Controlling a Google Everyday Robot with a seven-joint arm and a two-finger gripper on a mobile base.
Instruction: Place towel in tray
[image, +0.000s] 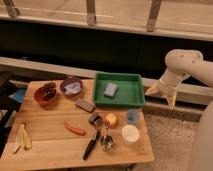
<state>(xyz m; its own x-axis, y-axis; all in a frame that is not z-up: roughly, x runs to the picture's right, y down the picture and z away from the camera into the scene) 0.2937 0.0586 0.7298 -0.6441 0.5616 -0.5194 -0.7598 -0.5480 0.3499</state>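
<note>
A green tray (132, 98) stands at the back right of the wooden table (45, 150). A small folded grey-blue towel (110, 89) lies flat inside the tray, left of its middle. My gripper (161, 97) hangs off the table just right of the tray, well above its height. It is open and empty, with one finger pointing toward the tray and the other pointing down. It does not touch the towel or the tray.
On the table are an orange bowl of dark fruit (46, 93), a purple bowl (72, 86), a dark block (85, 105), a carrot (75, 129), a banana peel (22, 137), an apple (110, 119), a blue cup (132, 116), a white cup (130, 133) and utensils (95, 142). A ledge runs behind.
</note>
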